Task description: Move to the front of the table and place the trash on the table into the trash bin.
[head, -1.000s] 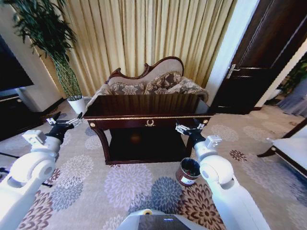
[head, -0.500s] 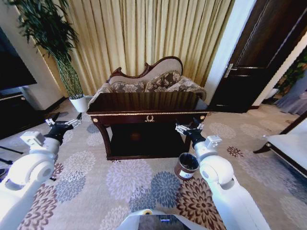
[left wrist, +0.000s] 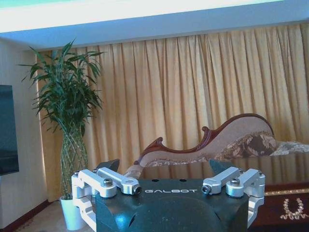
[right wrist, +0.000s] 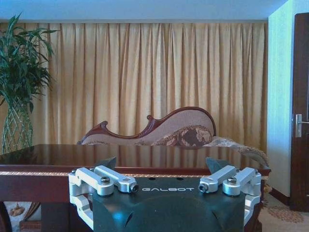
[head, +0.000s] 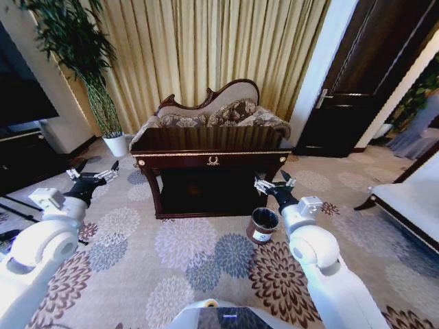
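Note:
The long dark-brown table (head: 212, 161) with gold trim stands ahead of me, centred, its glossy top seen at a shallow angle. I cannot make out the trash on it. The small round trash bin (head: 263, 225) stands on the carpet by the table's front right leg. My left gripper (head: 92, 173) is open and empty, held out over the carpet left of the table. My right gripper (head: 274, 184) is open and empty, held higher than the table top. The left gripper (left wrist: 164, 166) and right gripper (right wrist: 161, 164) both face the table (right wrist: 48, 159) with spread fingers.
A carved sofa (head: 212, 113) stands behind the table before yellow curtains. A tall plant in a white pot (head: 116, 145) is at the back left, a dark cabinet (head: 20, 154) at the left. A dark door (head: 363, 82) and a white seat (head: 411, 205) lie to the right. Floral carpet spreads in front.
The whole view has shifted as the camera moved: the table and bin now look a little smaller and farther off. Both arms keep the same pose, grippers still open.

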Controlling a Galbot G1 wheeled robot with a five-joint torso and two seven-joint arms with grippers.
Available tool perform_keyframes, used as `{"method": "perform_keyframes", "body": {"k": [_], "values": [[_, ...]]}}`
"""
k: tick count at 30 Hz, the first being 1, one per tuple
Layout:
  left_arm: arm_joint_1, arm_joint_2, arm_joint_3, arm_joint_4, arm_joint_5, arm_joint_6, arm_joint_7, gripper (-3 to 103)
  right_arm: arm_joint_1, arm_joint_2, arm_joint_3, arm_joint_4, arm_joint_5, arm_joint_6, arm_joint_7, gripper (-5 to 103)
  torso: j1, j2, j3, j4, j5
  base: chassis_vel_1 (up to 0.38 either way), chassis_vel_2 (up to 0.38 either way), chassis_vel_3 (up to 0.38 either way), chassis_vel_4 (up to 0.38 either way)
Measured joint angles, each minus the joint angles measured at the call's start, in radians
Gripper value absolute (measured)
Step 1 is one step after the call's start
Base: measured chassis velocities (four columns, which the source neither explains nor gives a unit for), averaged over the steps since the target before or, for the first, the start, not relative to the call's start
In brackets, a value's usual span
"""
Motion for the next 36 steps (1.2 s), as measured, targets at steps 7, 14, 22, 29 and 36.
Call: {"method": "perform_keyframes", "body": {"k": [7,14,22,29,36], "values": [[0.012,0.004,-0.011,-0.007,-0.009,0.004,-0.001,100,-0.014,-0.002,0.008,0.008,0.002,0.001,0.000,100,0.000,0.000,0.000,-0.0001,0.0003,0.186,-0.175,-0.181,0.164],[0.004,0.014,-0.006,-0.008,-0.017,0.004,-0.001,100,-0.038,-0.002,0.026,0.021,0.001,0.001,0.001,100,0.000,0.000,0.000,0.0002,-0.0005,0.179,-0.175,-0.176,0.172],[0.015,-0.009,0.004,-0.028,-0.009,0.001,0.001,100,-0.063,0.002,0.041,0.035,-0.008,0.004,0.001,100,0.000,0.000,0.000,0.0006,-0.0002,0.183,-0.173,-0.187,0.173],[0.019,-0.015,0.000,-0.039,-0.006,-0.001,0.001,100,-0.059,0.004,0.041,0.025,-0.010,0.030,0.001,100,0.000,0.000,0.000,-0.0006,0.0000,0.160,-0.168,-0.166,0.172],[0.018,-0.032,0.010,-0.046,0.005,-0.001,0.000,100,-0.063,0.009,0.062,-0.016,-0.027,0.081,0.003,100,0.000,0.000,0.000,0.0003,0.0000,0.076,-0.073,-0.079,0.056]]}}
